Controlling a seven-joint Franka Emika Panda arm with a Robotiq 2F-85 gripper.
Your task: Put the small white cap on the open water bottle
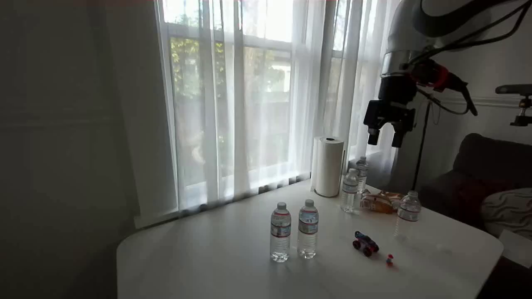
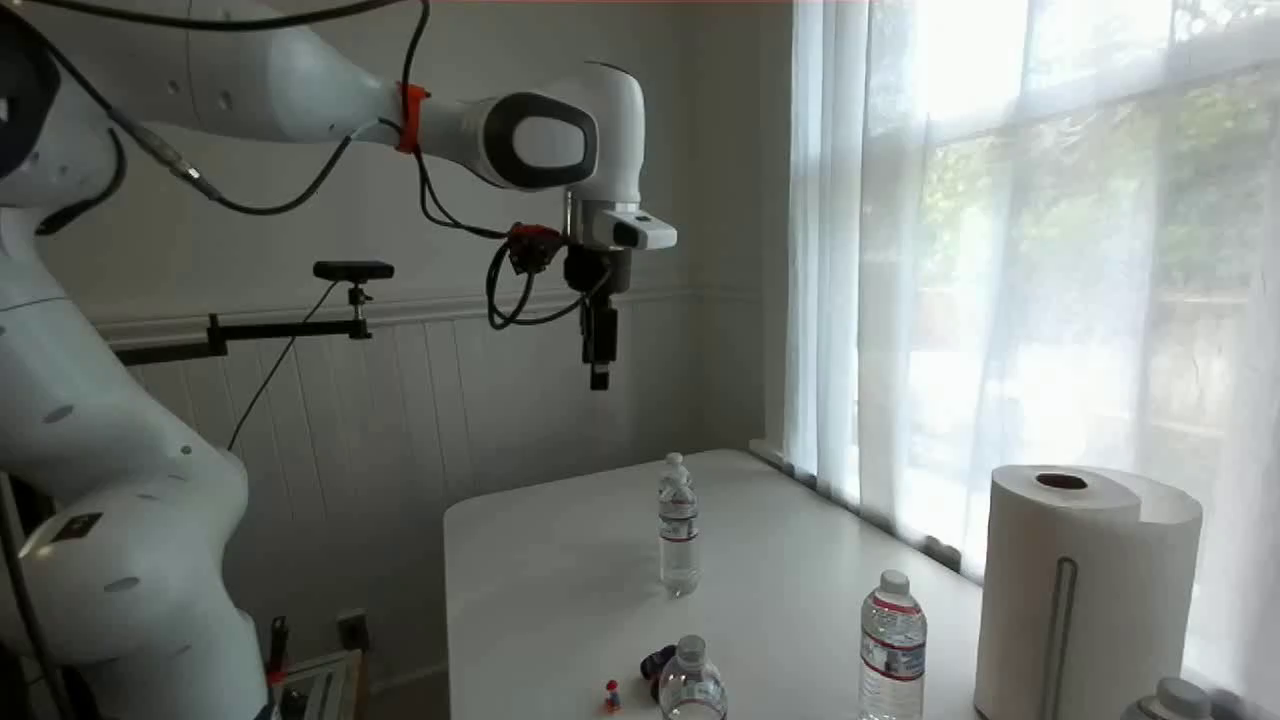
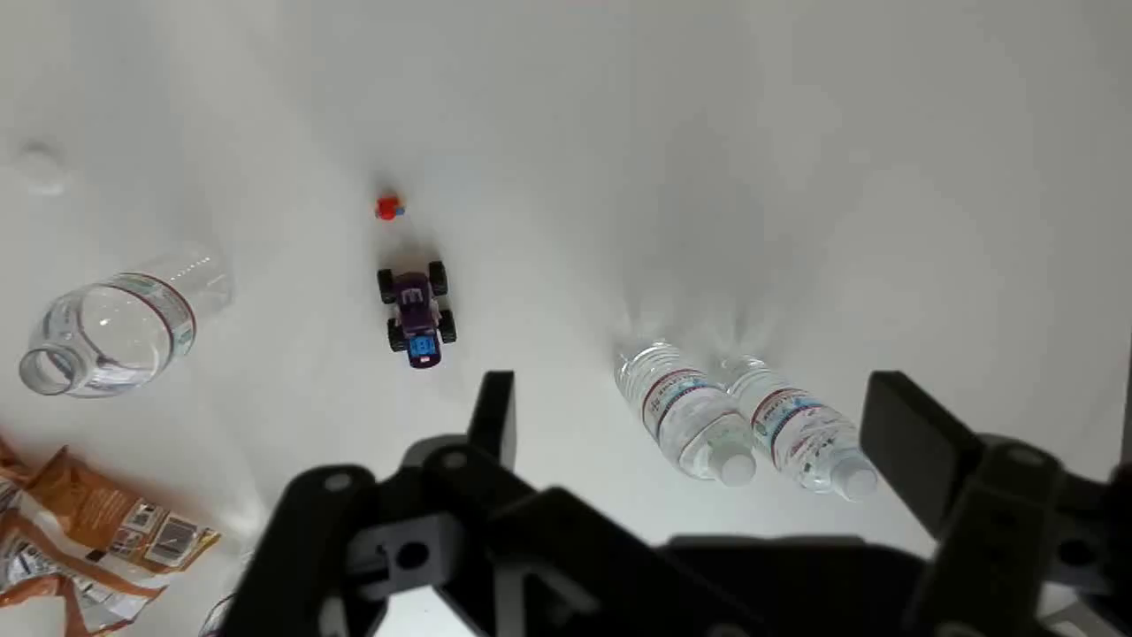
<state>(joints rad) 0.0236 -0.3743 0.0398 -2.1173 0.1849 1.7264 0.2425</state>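
Note:
The small white cap (image 3: 42, 168) lies on the white table (image 1: 216, 257) at the far left of the wrist view, faint against the tabletop. The open water bottle (image 3: 124, 332) stands upright near it, its bare round mouth showing in the wrist view. The same open bottle is in both exterior views (image 1: 407, 214) (image 2: 692, 690). My gripper (image 3: 694, 416) is open and empty. It hangs high above the table in both exterior views (image 1: 385, 139) (image 2: 599, 378), well apart from the cap and the open bottle.
Two capped bottles (image 1: 280, 232) (image 1: 308, 228) stand side by side. A toy truck (image 3: 416, 314) and a small red figure (image 3: 388, 208) lie between them and the open bottle. Two more capped bottles (image 2: 893, 645), a paper towel roll (image 1: 328, 166) and an orange snack bag (image 1: 380, 202) stand near the window.

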